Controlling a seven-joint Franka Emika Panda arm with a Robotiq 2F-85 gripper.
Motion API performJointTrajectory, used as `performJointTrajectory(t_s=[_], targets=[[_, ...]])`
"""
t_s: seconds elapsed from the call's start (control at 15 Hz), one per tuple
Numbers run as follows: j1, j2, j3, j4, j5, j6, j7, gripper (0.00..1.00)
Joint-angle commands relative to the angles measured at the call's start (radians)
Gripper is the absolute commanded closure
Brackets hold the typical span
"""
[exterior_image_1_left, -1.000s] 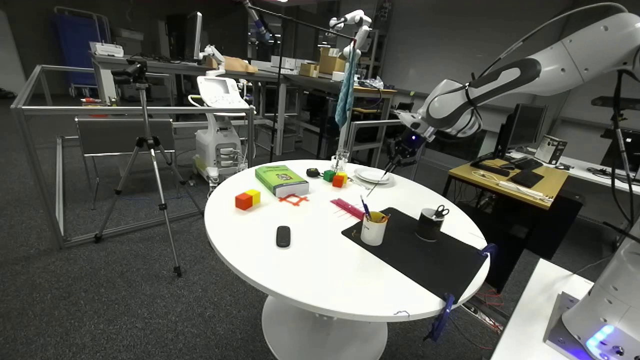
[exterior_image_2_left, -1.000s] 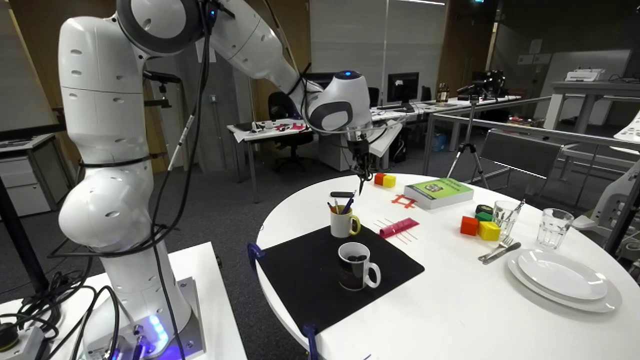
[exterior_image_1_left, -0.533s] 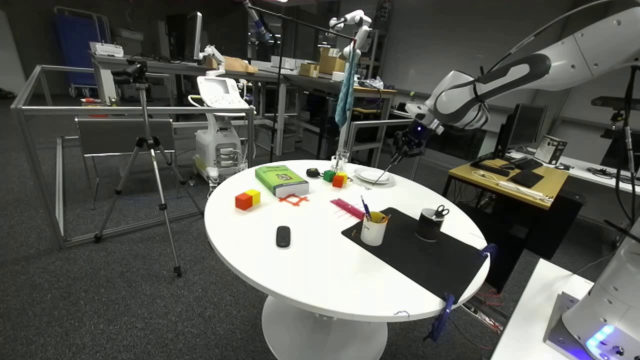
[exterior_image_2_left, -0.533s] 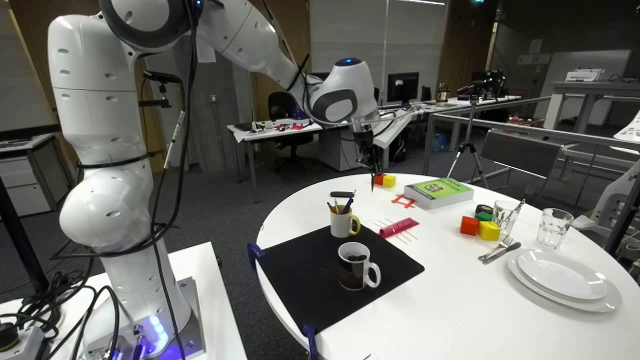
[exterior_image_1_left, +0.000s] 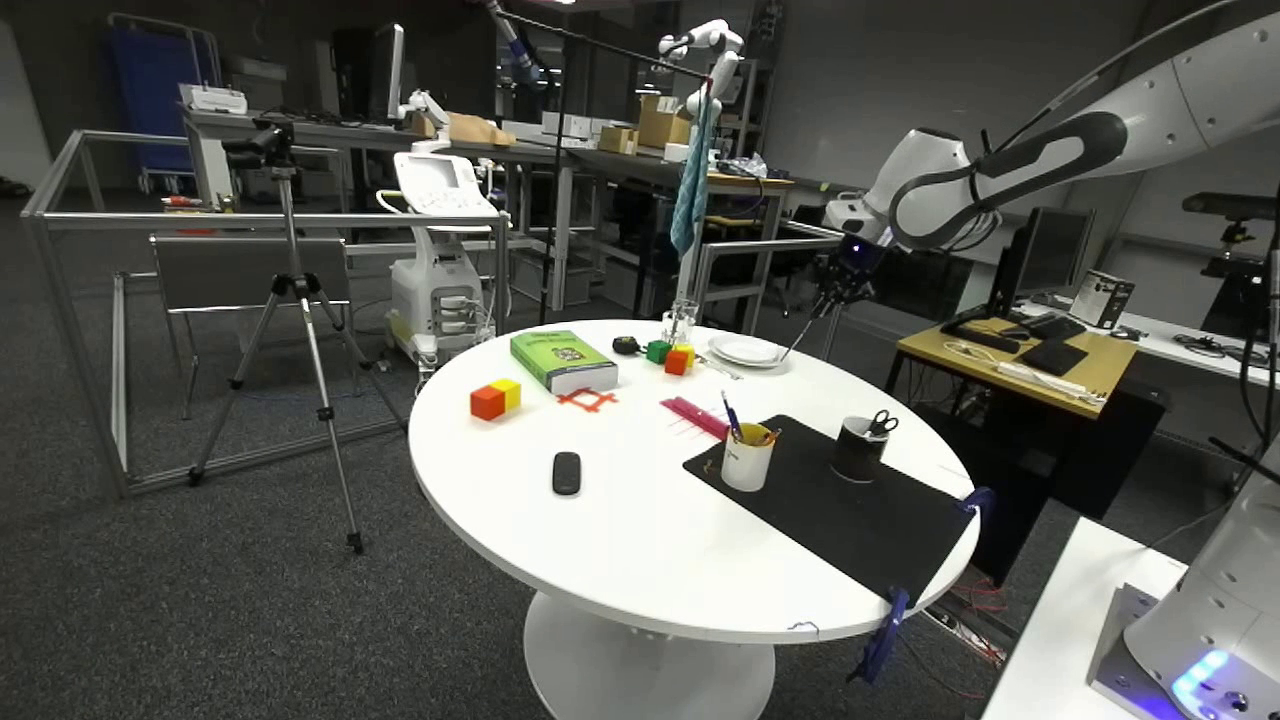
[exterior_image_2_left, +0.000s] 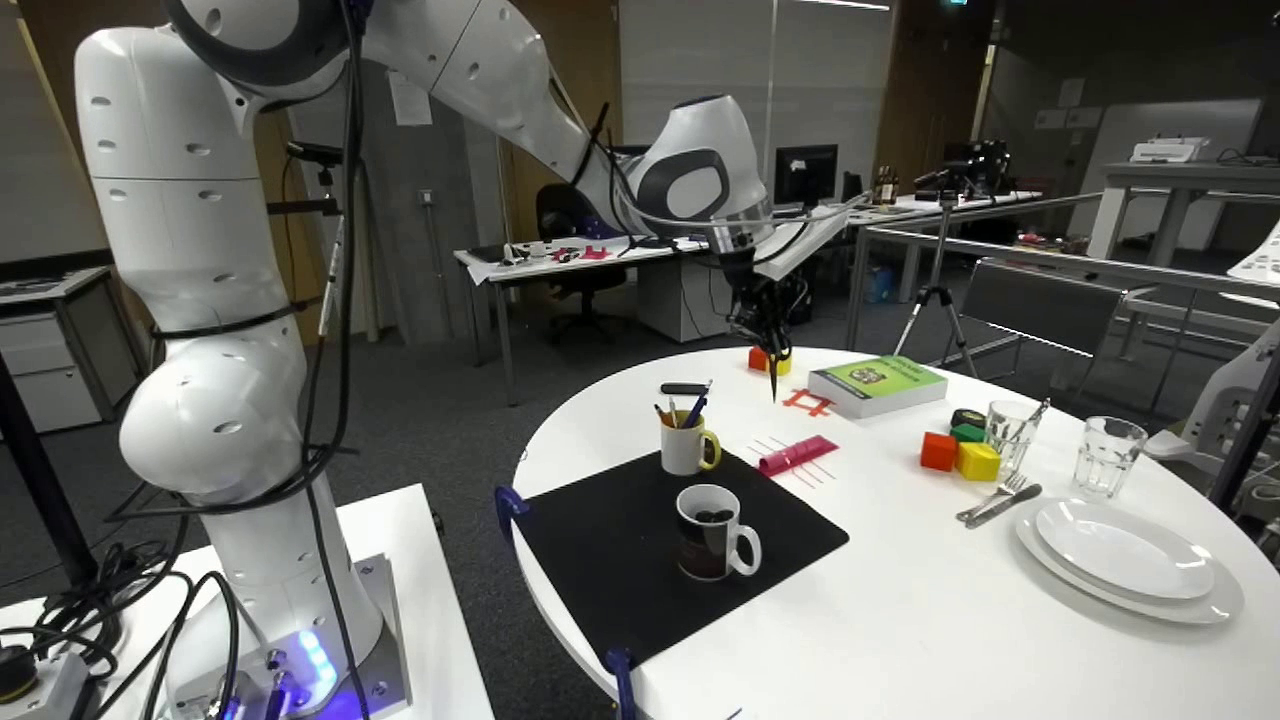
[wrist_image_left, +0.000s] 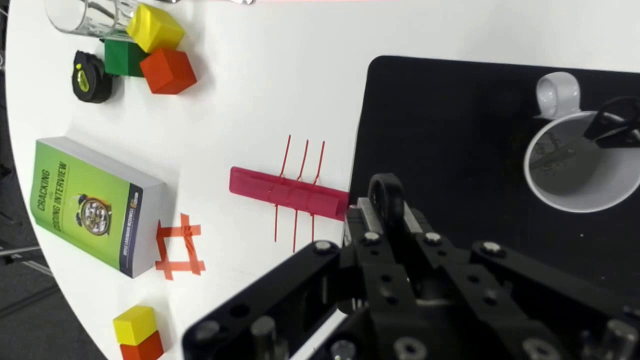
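1. The gripper (wrist_image_left: 390, 215) is closed on a black loop-handled tool (wrist_image_left: 386, 195), its loop pinched in the jaws, its thin tip (exterior_image_2_left: 773, 382) pointing down.
2. The tool hangs above the white table (exterior_image_2_left: 900, 640); in the wrist view it shows at the edge of the black mat (exterior_image_2_left: 600, 540), beside the end of the pink strip (wrist_image_left: 285, 192).
3. The step in hand seems to be carrying the tool; slow, even motion suits it, since so small a grip could let it swivel.
4. Over the mat, height counts most: the pen mug (exterior_image_2_left: 684, 452) and the scissors mug (exterior_image_2_left: 705, 552) rise from it.
5. Just off the mat, the red threads (wrist_image_left: 303, 159) look easy to snag, so give the tip clearance.
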Motion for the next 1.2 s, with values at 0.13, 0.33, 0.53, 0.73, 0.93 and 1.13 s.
performJointTrajectory(t_s=[0.13, 0.33, 0.53, 0.73, 0.93, 1.13], targets=[[0.009, -0.095, -0.031, -0.022, -0.096, -0.161, 0.092, 0.97], [0.008, -0.139, -0.039, -0.045, -0.127, -0.219, 0.122, 0.97], [0.006, -0.177, -0.047, -0.080, -0.169, -0.253, 0.157, 0.97], [0.004, -0.213, -0.055, -0.139, -0.215, -0.249, 0.194, 0.97], [0.005, -0.236, -0.060, -0.201, -0.244, -0.238, 0.217, 0.97], [0.008, -0.249, -0.059, -0.247, -0.262, -0.244, 0.239, 0.97]])
